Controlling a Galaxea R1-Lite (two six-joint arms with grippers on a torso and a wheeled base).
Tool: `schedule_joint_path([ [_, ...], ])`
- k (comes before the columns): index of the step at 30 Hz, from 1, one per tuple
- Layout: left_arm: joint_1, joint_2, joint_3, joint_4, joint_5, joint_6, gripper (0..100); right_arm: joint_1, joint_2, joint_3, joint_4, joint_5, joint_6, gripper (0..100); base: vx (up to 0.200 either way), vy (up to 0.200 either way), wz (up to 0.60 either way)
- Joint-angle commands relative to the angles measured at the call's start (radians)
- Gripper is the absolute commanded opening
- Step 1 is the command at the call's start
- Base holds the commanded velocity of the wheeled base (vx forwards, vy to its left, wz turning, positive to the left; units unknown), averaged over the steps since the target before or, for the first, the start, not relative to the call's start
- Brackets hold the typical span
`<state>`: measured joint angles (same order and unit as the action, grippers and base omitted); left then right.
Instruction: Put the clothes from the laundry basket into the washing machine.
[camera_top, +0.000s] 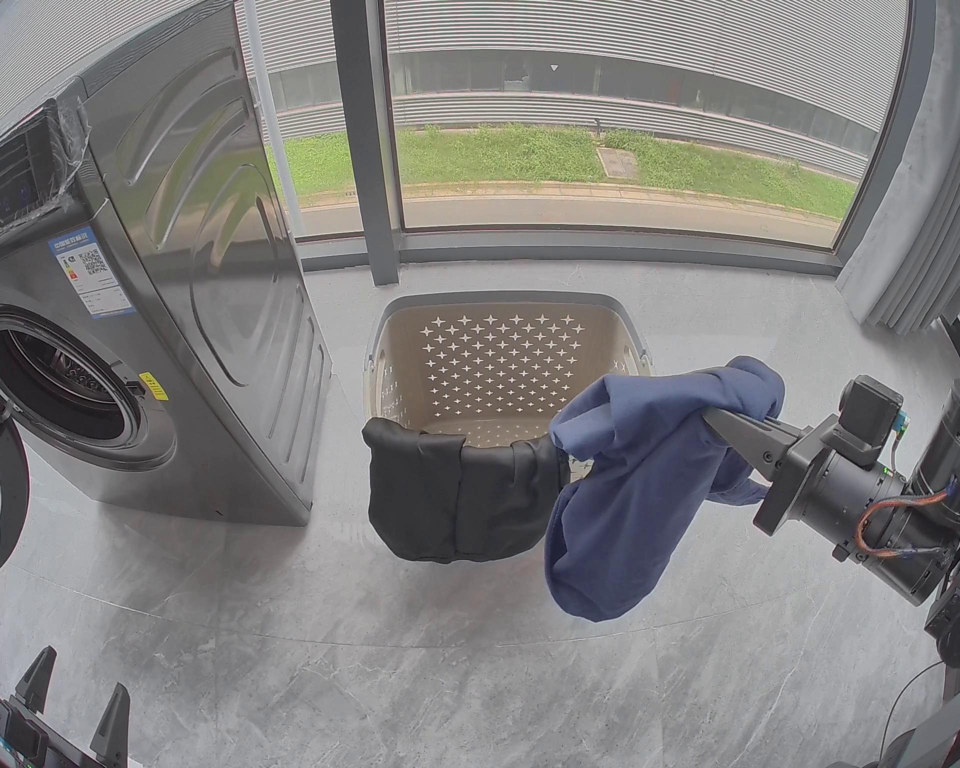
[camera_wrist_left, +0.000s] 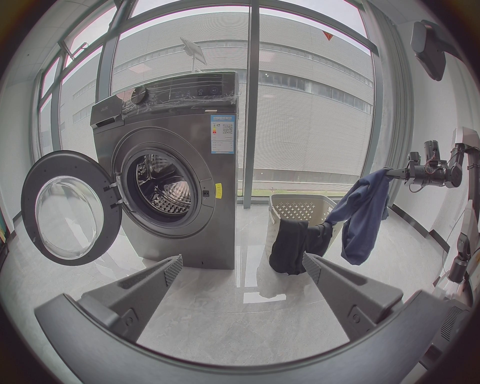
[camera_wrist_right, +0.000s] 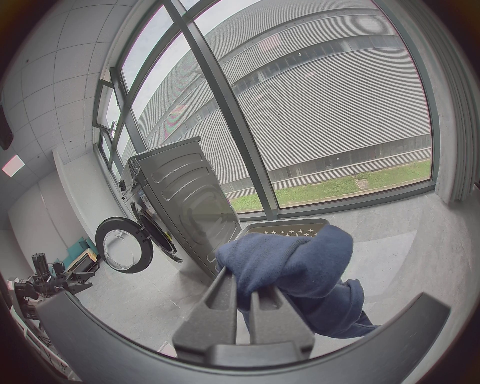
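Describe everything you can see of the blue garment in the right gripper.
The blue garment is a soft navy knit, bunched and wrinkled. The right gripper is shut on its upper fold; the rest hangs limp above the floor by the laundry basket. Whether it brushes the black garment draped over the rim is unclear.

A pale grey, glossy stone-look floor (camera_top: 300, 640) runs to a tall window (camera_top: 620, 120) across the far side, its panes split by a dark upright post (camera_top: 365, 140). Daylight comes through and reflects softly on the floor. Outside lie a paved strip (camera_top: 560, 212), a band of grass (camera_top: 520, 155) and a grey ribbed building front (camera_wrist_right: 325, 100). A grey curtain (camera_top: 905, 230) hangs at the far right. Overhead, white ceiling panels (camera_wrist_right: 55, 60) hold one lit square lamp (camera_wrist_right: 12, 166).
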<state>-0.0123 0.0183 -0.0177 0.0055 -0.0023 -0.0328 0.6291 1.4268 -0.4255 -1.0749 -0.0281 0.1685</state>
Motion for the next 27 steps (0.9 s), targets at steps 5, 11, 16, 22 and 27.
schedule_joint_path([
  [5, 0.0, 0.0, 0.015, -0.001, -0.001, 0.001, 100, 0.001, 0.001, -0.001, 0.0, 0.005, 0.0, 0, 0.0, 0.2, 0.0],
  [11, 0.002, 0.0, 0.015, 0.001, -0.001, -0.001, 100, 0.009, -0.003, 0.001, -0.002, 0.011, 0.002, 0, 0.0, 0.2, 0.0],
  [16, 0.002, 0.0, 0.015, 0.001, -0.001, -0.001, 100, 0.026, 0.0, 0.001, -0.01, 0.013, 0.002, 0, 0.0, 0.2, 0.0],
  [22, 0.002, 0.0, 0.015, 0.001, 0.001, -0.001, 100, 0.038, 0.006, -0.001, -0.045, 0.016, 0.003, 0, 0.0, 0.2, 0.0],
  [27, 0.002, 0.0, 0.015, 0.001, 0.001, -0.003, 100, 0.043, 0.004, -0.001, -0.05, 0.016, 0.005, 0, 0.0, 0.2, 0.0],
])
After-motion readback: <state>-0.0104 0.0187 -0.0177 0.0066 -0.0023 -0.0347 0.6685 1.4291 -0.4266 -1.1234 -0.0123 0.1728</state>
